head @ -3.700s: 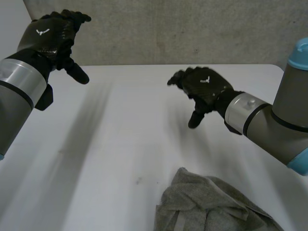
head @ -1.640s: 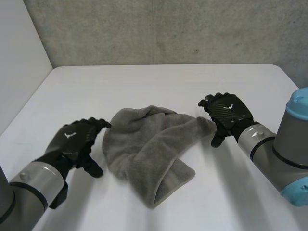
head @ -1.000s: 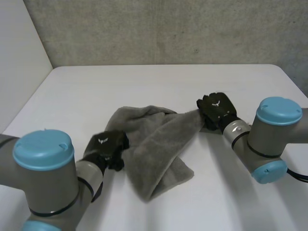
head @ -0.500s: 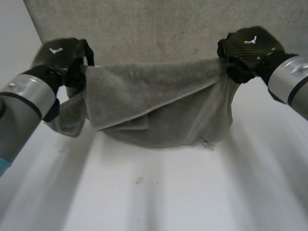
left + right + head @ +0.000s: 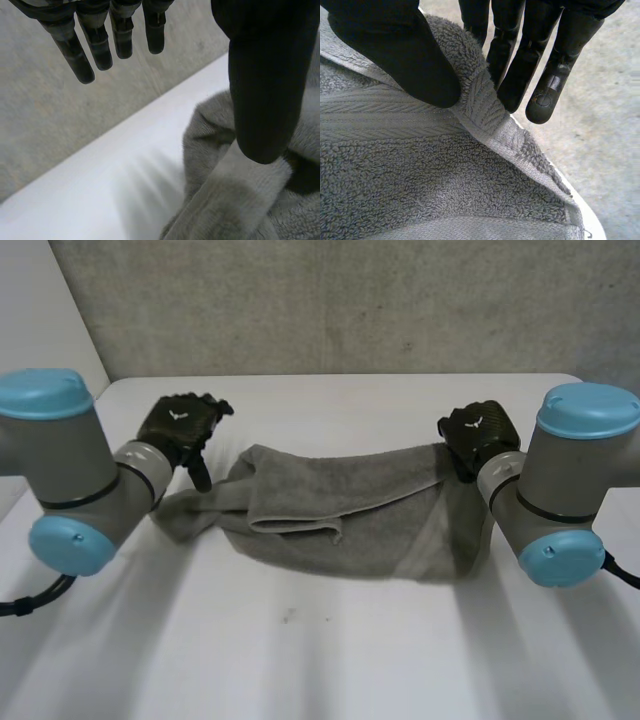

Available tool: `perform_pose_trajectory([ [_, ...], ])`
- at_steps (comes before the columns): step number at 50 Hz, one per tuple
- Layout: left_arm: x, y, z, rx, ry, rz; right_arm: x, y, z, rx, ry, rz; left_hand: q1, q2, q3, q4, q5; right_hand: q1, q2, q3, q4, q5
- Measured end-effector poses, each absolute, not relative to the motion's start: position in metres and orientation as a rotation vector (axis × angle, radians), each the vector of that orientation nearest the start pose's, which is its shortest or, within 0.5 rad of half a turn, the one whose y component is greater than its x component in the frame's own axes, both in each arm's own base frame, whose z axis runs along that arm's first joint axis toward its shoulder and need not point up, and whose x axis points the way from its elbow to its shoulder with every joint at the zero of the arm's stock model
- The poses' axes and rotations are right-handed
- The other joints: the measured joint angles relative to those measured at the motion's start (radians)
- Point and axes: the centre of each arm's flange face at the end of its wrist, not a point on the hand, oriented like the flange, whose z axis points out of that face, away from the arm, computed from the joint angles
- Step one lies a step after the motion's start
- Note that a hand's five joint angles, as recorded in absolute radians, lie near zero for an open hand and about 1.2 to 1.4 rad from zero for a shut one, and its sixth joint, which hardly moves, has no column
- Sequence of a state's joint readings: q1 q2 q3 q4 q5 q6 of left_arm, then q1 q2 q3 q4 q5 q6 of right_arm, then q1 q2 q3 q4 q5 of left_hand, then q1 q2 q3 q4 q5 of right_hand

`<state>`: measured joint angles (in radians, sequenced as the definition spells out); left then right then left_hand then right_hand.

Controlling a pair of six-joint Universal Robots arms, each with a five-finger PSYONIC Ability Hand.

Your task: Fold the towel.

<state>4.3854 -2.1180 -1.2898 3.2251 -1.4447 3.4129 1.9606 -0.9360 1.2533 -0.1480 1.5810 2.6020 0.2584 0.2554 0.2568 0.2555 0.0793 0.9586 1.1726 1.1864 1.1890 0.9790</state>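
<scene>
The grey towel [image 5: 340, 510] lies stretched sideways across the white table [image 5: 330, 650], bunched and partly doubled over itself. My left hand [image 5: 180, 423] hovers just above the towel's left end, open. In the left wrist view its fingers [image 5: 100, 45] are straight and stand apart from the thumb [image 5: 265, 90], with the towel [image 5: 235, 200] loose below them. My right hand [image 5: 478, 433] is at the towel's right end, shut on it. In the right wrist view the thumb [image 5: 395, 45] and fingers [image 5: 520, 65] pinch the hemmed edge of the towel [image 5: 420, 175].
A concrete wall [image 5: 350, 300] rises just behind the table's far edge. A pale side wall [image 5: 40, 340] stands at the left. Both arms' elbows, with light-blue caps, reach in over the table at the left [image 5: 40, 395] and right [image 5: 585, 410].
Both hands have come down from holding the towel up in the air, so it now lies on the table. The left hand has let go and opened. The right hand keeps its pinch.
</scene>
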Motion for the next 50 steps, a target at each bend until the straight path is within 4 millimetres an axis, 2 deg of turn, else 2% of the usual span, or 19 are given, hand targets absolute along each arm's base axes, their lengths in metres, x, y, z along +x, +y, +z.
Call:
perform_pose_trajectory([
  [1, -0.266, -0.339, 0.203, 0.868, 2.366, -2.089, 0.281, -0.342, 0.182, -1.104, 2.226, -2.089, 0.0, 0.0, 0.0, 0.0, 0.0, 0.0, 0.0, 0.0, 0.0, 0.0],
  [2, -0.264, -0.333, 0.214, 0.863, 2.352, -2.11, 0.281, -0.344, 0.182, -1.092, 2.221, -2.108, -0.015, -0.016, -0.014, -0.016, -0.015, 0.0, 0.0, 0.0, 0.0, 0.0],
  [4, -0.262, -0.326, 0.221, 0.861, 2.342, -2.124, 0.281, -0.346, 0.18, -1.087, 2.223, -2.116, -0.016, -0.017, -0.015, -0.016, -0.016, 0.0, 0.0, 0.0, 0.0, 0.0],
  [9, -0.254, -0.297, 0.239, 0.835, 2.333, -2.145, 0.281, -0.349, 0.168, -1.094, 2.247, -2.106, -0.02, -0.021, -0.02, -0.02, -0.02, 0.0, 0.0, 0.0, 0.0, 0.0],
  [13, -0.248, -0.274, 0.235, 0.747, 2.406, -2.113, 0.281, -0.349, 0.159, -1.125, 2.264, -2.088, -0.02, -0.019, -0.019, -0.02, -0.017, 0.0, 0.0, 0.0, 0.0, 0.0],
  [18, -0.249, -0.264, 0.227, 0.679, 2.487, -2.087, 0.281, -0.349, 0.157, -1.142, 2.268, -2.081, 0.005, 0.008, 0.005, 0.008, 0.011, 0.0, 0.0, 0.0, 0.0, 0.0],
  [19, -0.252, -0.258, 0.219, 0.625, 2.561, -2.066, 0.281, -0.348, 0.157, -1.151, 2.269, -2.079, 0.009, 0.012, 0.01, 0.011, 0.015, 0.0, 0.0, 0.0, 0.0, 0.0],
  [24, -0.257, -0.258, 0.205, 0.548, 2.669, -2.034, 0.281, -0.347, 0.158, -1.157, 2.267, -2.076, 0.06, 0.06, 0.059, 0.06, 0.063, 0.0, 0.0, 0.0, 0.0, 0.0],
  [26, -0.265, -0.263, 0.19, 0.464, 2.775, -2.003, 0.28, -0.345, 0.158, -1.161, 2.268, -2.069, 0.095, 0.1, 0.096, 0.098, 0.1, 0.0, 0.0, 0.0, 0.0, 0.0],
  [31, -0.278, -0.273, 0.169, 0.369, 2.895, -1.964, 0.28, -0.342, 0.155, -1.171, 2.276, -2.05, 0.136, 0.14, 0.139, 0.138, 0.141, 0.0, 0.0, 0.0, 0.0, 0.0],
  [39, -0.292, -0.287, 0.145, 0.349, 2.942, -1.935, 0.278, -0.34, 0.151, -1.179, 2.288, -2.033, 0.217, 0.221, 0.22, 0.222, 0.224, 0.0, 0.0, 0.0, 0.0, 0.0],
  [48, -0.298, -0.298, 0.132, 0.356, 2.926, -1.956, 0.278, -0.339, 0.152, -1.177, 2.288, -2.032, 0.312, 0.314, 0.313, 0.315, 0.314, 0.0, 0.0, 0.0, 0.0, 0.0],
  [50, -0.299, -0.301, 0.13, 0.355, 2.917, -1.971, 0.278, -0.339, 0.153, -1.176, 2.289, -2.032, 0.413, 0.403, 0.401, 0.402, 0.403, 0.0, 0.0, 0.0, 0.0, 0.0],
])
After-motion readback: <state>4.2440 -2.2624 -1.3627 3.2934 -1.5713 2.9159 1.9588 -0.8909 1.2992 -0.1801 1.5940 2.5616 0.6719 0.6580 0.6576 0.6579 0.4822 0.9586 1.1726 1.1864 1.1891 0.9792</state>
